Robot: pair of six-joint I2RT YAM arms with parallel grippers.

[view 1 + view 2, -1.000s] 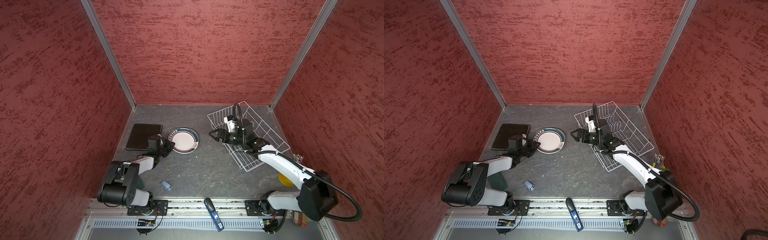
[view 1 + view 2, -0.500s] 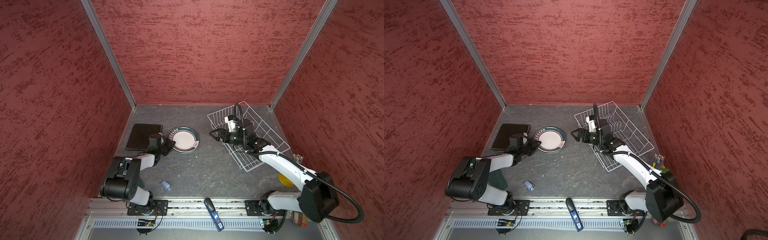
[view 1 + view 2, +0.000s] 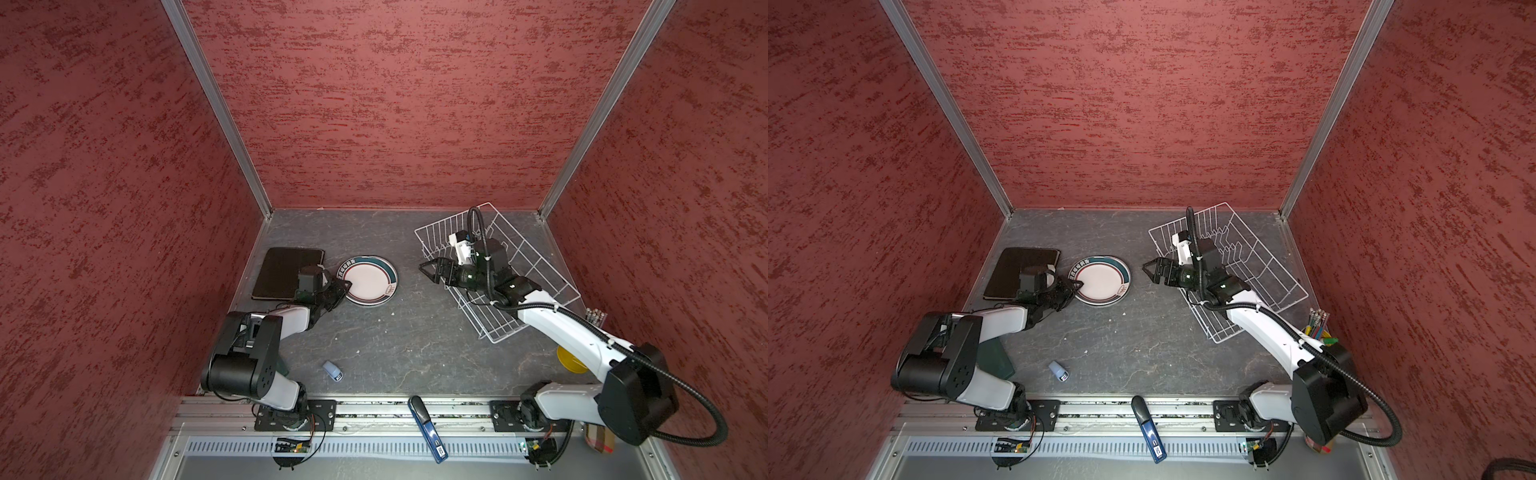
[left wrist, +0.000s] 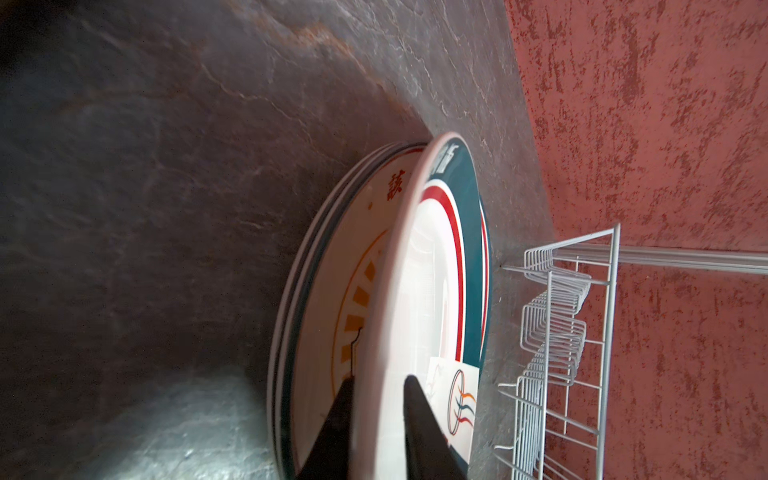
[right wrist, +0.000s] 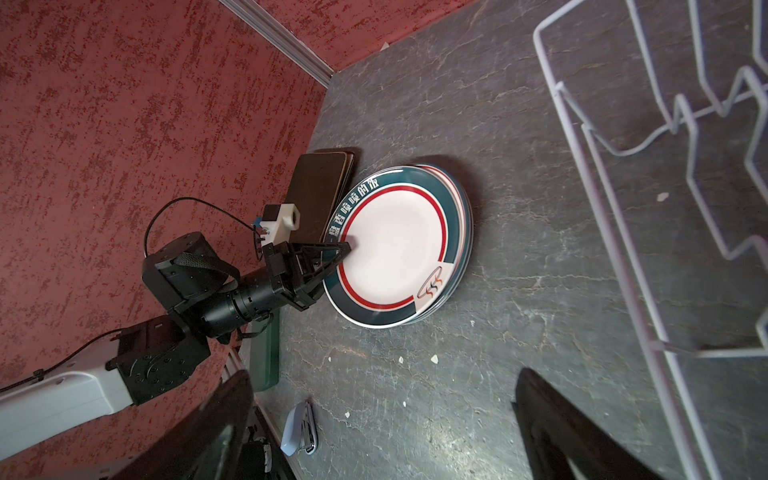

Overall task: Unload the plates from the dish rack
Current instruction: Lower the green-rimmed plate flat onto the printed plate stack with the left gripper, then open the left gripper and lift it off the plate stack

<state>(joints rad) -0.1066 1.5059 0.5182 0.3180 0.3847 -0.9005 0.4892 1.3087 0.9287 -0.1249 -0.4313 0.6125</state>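
Observation:
The round white teal-rimmed plate (image 3: 370, 280) (image 3: 1102, 280) (image 5: 399, 253) lies on top of a stack of round plates left of the table's middle. An orange-sunburst plate (image 4: 353, 291) shows right beneath it. My left gripper (image 3: 348, 284) (image 4: 380, 376) (image 5: 345, 248) has one finger over and one finger under this plate's near rim; how tightly it holds does not show. A dark brown square plate (image 3: 286, 272) (image 5: 320, 187) lies flat to the left. The white wire dish rack (image 3: 536, 266) (image 3: 1258, 257) shows no plate. My right gripper (image 3: 426, 273) (image 5: 382, 374) hangs open and empty beside the rack.
A small blue-grey stapler-like object (image 3: 332, 370) (image 5: 299, 428) lies near the front. A dark green thing (image 3: 996, 357) sits by the left arm's base. A cup of pens (image 3: 1316, 324) and a yellow disc (image 3: 571, 361) stand front right. Red walls close in three sides.
The left arm's elbow has shifted slightly while its gripper stays at the plate's rim. The right arm has not moved.

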